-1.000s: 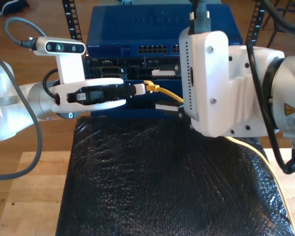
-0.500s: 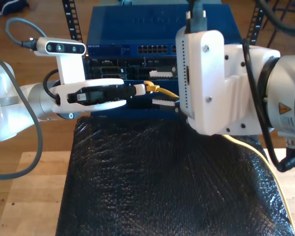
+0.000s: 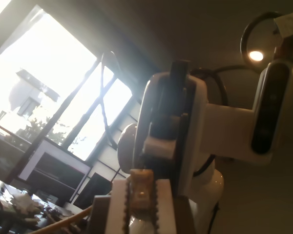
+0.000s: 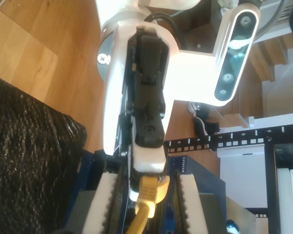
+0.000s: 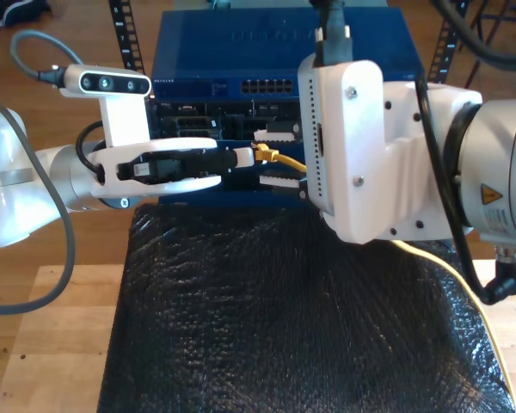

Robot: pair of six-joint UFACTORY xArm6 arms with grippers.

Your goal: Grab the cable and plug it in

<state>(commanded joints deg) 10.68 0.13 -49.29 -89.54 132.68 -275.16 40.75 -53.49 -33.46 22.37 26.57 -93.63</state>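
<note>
Pinching the cable [image 4: 149, 192] (plug end), my first pincer [image 5: 248, 156].

Other arm's white gripper [image 3: 154, 146], cable [image 3: 63, 223], bright windows [image 3: 49, 102], ceiling lamp [image 3: 256, 55]

Two glossy white robot arms with rounded housings. One arm [image 5: 17, 185] carries a white camera bar [image 5: 105, 83], a grey hose and black claw parts. The other arm [image 5: 387, 155] shows silver screws, black cables and a yellow warning sticker [image 5: 494, 197].
</note>
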